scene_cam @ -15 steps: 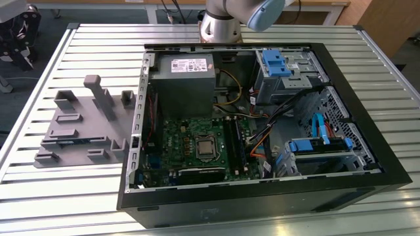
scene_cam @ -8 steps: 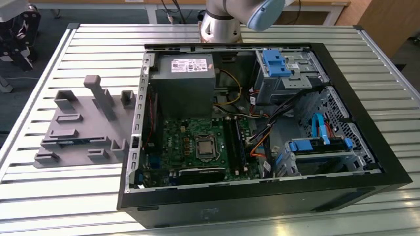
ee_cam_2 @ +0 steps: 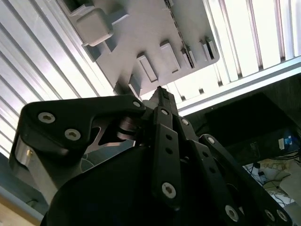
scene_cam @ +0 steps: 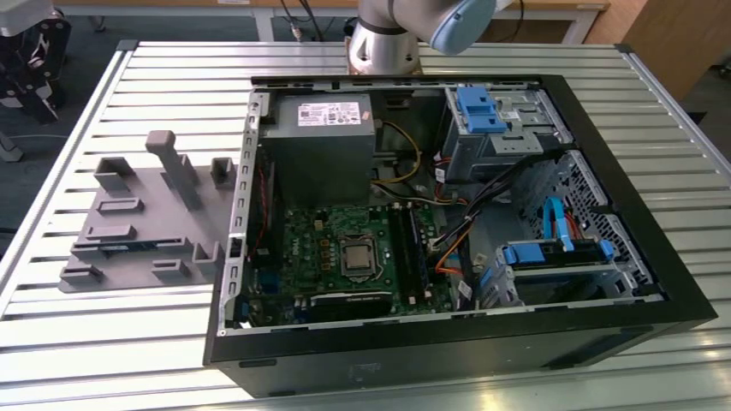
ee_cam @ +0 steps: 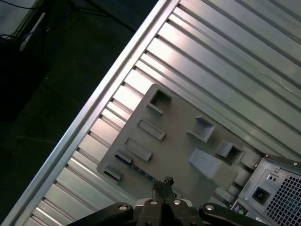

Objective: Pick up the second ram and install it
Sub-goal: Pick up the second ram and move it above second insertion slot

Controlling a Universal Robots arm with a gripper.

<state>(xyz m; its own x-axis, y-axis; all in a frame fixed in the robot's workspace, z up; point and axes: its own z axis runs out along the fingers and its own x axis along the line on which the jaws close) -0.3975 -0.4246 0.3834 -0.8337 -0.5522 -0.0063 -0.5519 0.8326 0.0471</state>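
Note:
The second ram [ee_cam: 136, 167] is a thin blue-green strip lying edge-up in a slot along one side of the grey holder tray [ee_cam: 174, 141]. In the exterior view the ram [scene_cam: 126, 245] sits near the front of the tray [scene_cam: 137, 223], at the exterior view's left of the open computer case [scene_cam: 457, 334]. My gripper [ee_cam: 164, 182] hangs well above the tray with its tip close to the ram's line in the first wrist view. Its fingers [ee_cam_2: 160, 96] are pressed together with nothing between them.
The tray's upright blocks [scene_cam: 174, 163] stand around the ram's slot. Inside the case lie the green motherboard [scene_cam: 308, 248], black slot rails [scene_cam: 408, 248], a power supply [scene_cam: 325, 137] and loose cables [scene_cam: 457, 231]. The slatted metal table [scene_cam: 115, 342] ends close beyond the tray.

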